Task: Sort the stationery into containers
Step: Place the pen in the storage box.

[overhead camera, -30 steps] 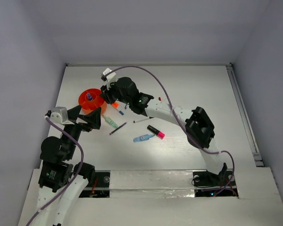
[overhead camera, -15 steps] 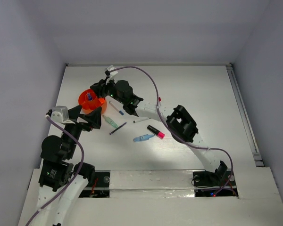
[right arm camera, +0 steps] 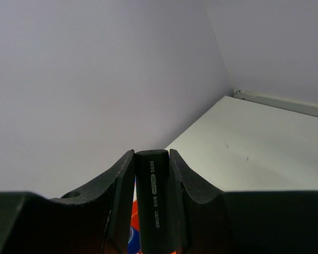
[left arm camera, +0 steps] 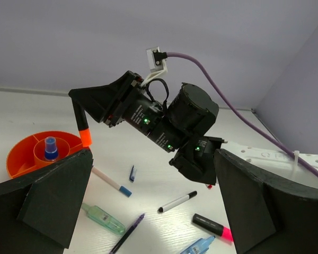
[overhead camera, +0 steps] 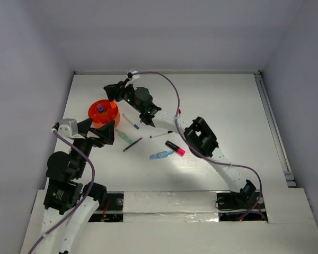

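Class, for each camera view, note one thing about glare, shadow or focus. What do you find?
Top external: glare whitens the table beside the pink-capped highlighter. Left wrist: the left gripper's fingers loom dark and featureless. Right wrist: the held highlighter is sharp, its print readable; the bottom edge is black.

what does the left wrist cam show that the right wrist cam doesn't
Left wrist only: lying loose on the table, the pink-capped highlighter and green marker. Right wrist only: the printed lettering on the held barrel. Both: the orange cup with the blue item inside, and the right gripper clamping the orange-capped highlighter.
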You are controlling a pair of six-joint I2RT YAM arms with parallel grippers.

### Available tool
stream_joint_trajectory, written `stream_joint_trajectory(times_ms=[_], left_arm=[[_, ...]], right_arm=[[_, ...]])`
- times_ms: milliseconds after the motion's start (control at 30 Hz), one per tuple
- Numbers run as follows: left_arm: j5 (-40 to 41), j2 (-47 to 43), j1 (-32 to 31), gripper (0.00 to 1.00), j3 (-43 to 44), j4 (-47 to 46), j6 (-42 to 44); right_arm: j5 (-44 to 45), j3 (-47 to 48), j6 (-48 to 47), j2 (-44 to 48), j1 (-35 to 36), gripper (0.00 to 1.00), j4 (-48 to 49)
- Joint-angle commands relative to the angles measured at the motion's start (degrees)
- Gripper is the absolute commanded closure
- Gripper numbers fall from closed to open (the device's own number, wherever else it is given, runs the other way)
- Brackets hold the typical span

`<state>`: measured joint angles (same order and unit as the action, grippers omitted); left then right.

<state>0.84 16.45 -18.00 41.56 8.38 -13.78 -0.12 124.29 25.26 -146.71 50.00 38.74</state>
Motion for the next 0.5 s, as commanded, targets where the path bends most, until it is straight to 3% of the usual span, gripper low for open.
stream_joint_trajectory(times_ms=[0, 467], left_arm=[[-0.58, 0.95, -0.46, 0.03, -0.69, -3.37, 0.6], [-0.58, 1.39, -0.99, 0.03, -0.6, -3.55, 0.77]], right_arm=[[0.82, 3.85, 2.6, -2.25, 0.36, 0.95, 5.03], [-1.02, -2.29, 6.91, -2.96, 0.36, 0.92, 9.95]])
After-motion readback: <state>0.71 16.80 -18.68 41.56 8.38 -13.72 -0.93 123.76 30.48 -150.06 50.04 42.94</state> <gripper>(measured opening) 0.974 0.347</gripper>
